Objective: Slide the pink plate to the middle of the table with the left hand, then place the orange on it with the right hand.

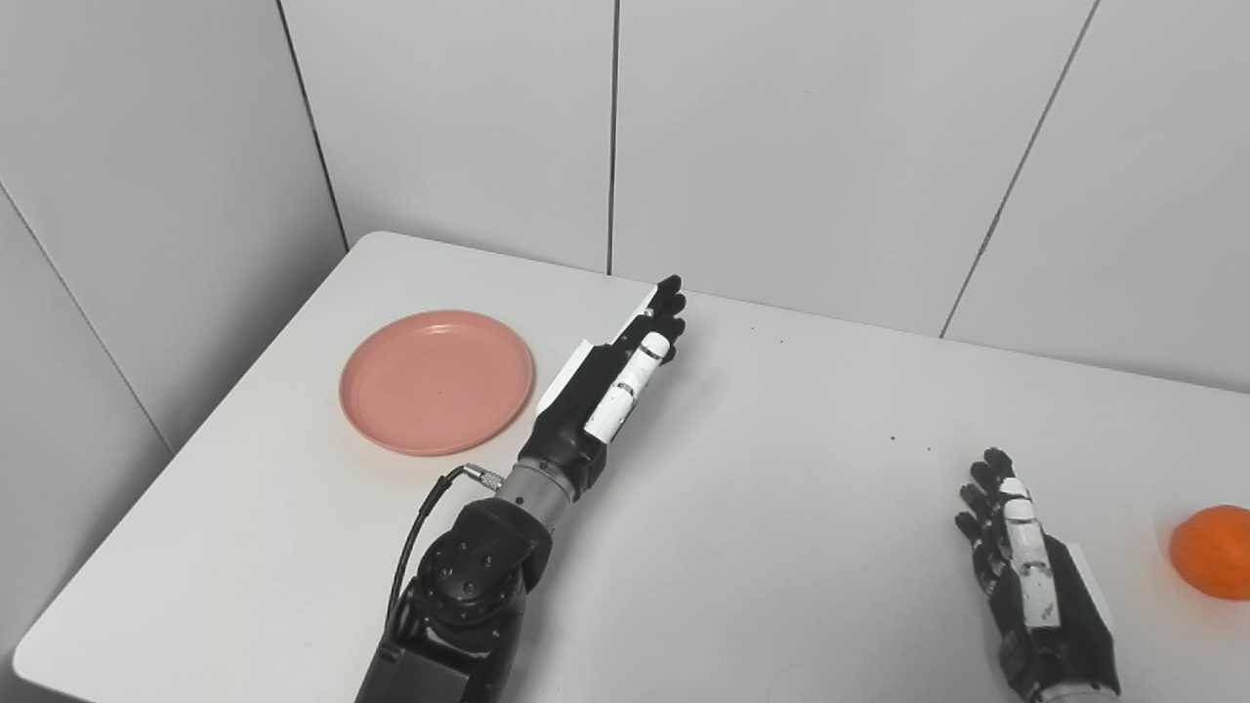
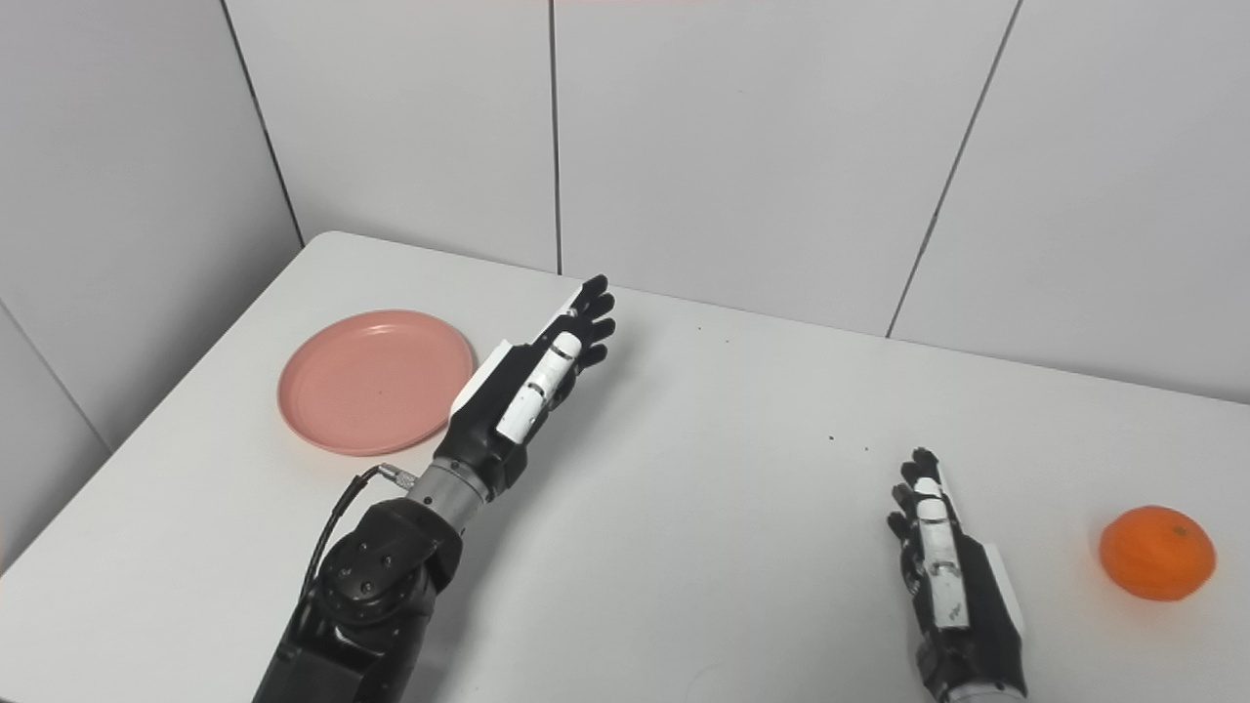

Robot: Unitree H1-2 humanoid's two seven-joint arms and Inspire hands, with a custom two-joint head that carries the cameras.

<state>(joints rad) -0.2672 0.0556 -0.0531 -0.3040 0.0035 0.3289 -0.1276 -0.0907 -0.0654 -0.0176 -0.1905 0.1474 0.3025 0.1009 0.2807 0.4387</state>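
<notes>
- My left hand is stretched out flat, fingers extended and grasping nothing, just right of the pink plate and not touching it.
- The plate sits on the white worktop, off toward its left side.
- My right hand is low at the near right, fingers loosely spread, empty.
- The orange rests near the worktop's right end, apart from that hand.

Pink plate at the worktop's left edge, plain white worktop, orange bright orange, both hands black-and-white.
</notes>
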